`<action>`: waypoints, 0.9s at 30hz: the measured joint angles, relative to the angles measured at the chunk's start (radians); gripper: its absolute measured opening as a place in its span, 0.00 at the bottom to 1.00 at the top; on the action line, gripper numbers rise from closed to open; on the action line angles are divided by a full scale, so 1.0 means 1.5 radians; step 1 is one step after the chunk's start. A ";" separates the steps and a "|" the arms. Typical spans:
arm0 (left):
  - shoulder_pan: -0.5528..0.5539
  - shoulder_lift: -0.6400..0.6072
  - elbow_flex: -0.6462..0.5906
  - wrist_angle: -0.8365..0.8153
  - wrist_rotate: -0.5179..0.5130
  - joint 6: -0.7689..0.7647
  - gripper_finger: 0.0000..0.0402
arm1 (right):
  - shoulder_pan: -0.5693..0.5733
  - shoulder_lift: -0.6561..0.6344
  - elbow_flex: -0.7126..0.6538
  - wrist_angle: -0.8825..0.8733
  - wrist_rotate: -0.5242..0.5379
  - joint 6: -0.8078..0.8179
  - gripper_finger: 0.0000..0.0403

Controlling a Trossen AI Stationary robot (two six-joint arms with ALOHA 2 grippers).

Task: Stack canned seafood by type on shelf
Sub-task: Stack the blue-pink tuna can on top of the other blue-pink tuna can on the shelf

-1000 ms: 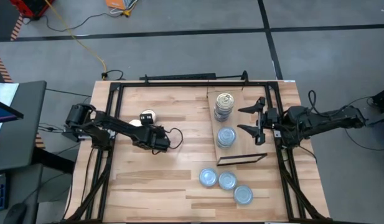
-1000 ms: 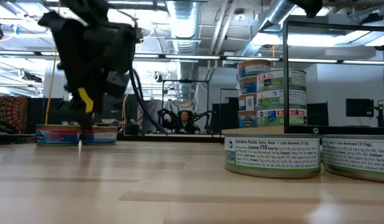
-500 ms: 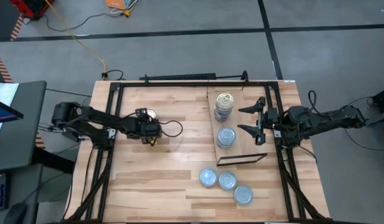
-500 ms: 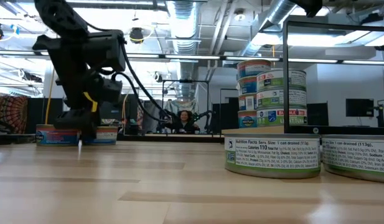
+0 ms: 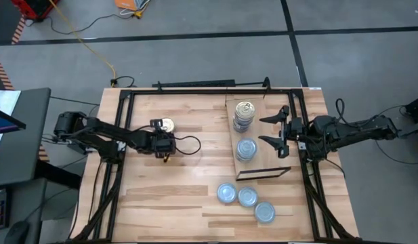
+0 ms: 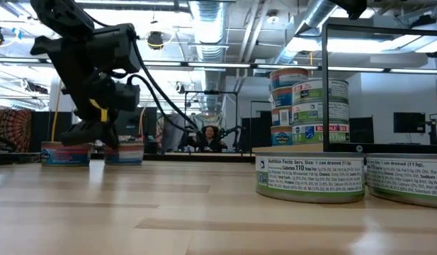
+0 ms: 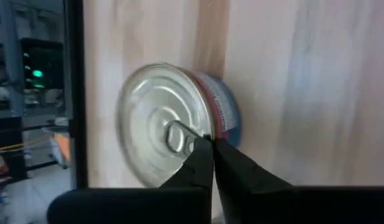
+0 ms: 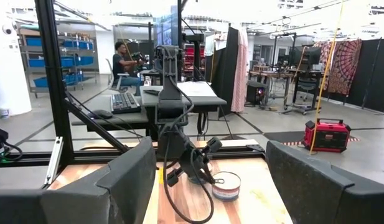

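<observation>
- Not all the tins of seafood can be counted singly here: two gold-topped tins lie on the tabletop's left half, one just beyond the left gripper's fingertips.
- In the left wrist view that tin shows a pale top with a pull tab, and the dark fingers are pressed together with their tips over its rim beside the tab; whether they pinch the tab I cannot tell.
- Left gripper sits low over the table, its arm reaching in from the left edge; in the low view it hangs in front of the tins.
- On the shelf, two stacks stand: a gold-topped stack at the far end and a silvery-topped stack nearer the dark-edged strip. How many tins each holds cannot be counted from above.
- Three silvery-topped tins lie loose on the tabletop off the shelf's strip end: one, a second and a third, close together in a slanting row.
- Right gripper waits at the shelf's right edge, fingers spread wide and empty, the two stacks just ahead of its fingertips.
- Beyond the table, the right wrist view shows one person seated at a desk.
</observation>
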 joint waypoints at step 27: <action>-0.050 0.002 0.272 -0.132 0.189 -0.229 0.02 | 0.000 0.000 0.000 0.000 0.000 0.002 0.81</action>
